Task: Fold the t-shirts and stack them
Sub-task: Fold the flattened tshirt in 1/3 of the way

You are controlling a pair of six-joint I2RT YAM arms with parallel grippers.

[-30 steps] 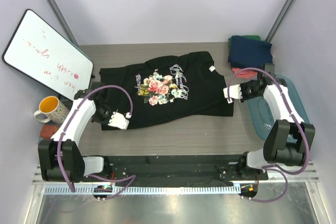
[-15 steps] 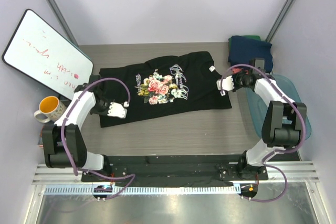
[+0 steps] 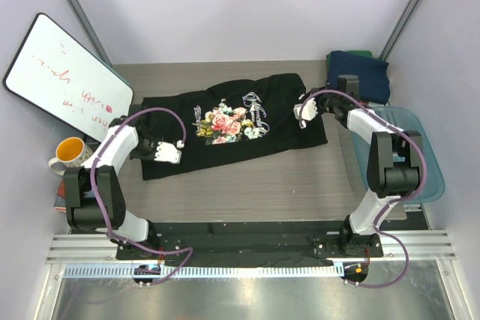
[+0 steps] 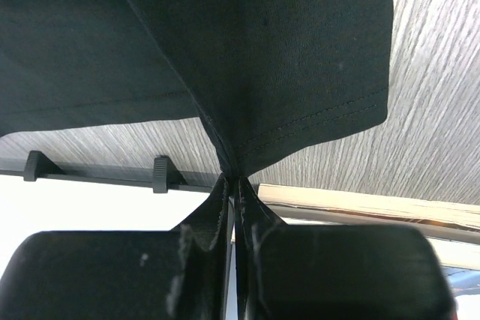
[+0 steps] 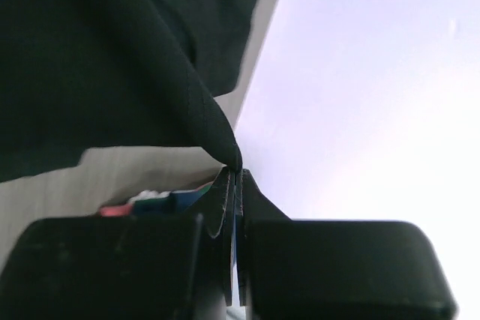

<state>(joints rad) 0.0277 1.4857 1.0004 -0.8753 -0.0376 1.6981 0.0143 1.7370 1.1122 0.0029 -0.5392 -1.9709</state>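
Black t-shirt (image 3: 232, 121): lies rose print up across the middle of the table (image 3: 247, 181), its near long edge lifted at both ends.
Left gripper (image 3: 166, 154): fingers pressed together on a pinch of the black cloth near its left near corner; the left wrist view shows the hem gathered to a peak between them.
Right gripper (image 3: 304, 110): likewise pinching black cloth, at the right end by the collar; the right wrist view shows a fold of it caught at the fingertips.
Pile of t-shirts (image 3: 358, 73): at the far right corner of the table, a navy one on top and a green edge showing behind it; apart from the black shirt.
Blue tub (image 3: 416, 151): at the right edge, beside the right arm, not involved.
Done, by the look of it: at least 2 shirts folded and piled.
In hand: the 1st lengthwise fold of the black shirt, near edge gripped at 2 points.
Left: carry that edge across, finish folding, set the shirt on the pile.
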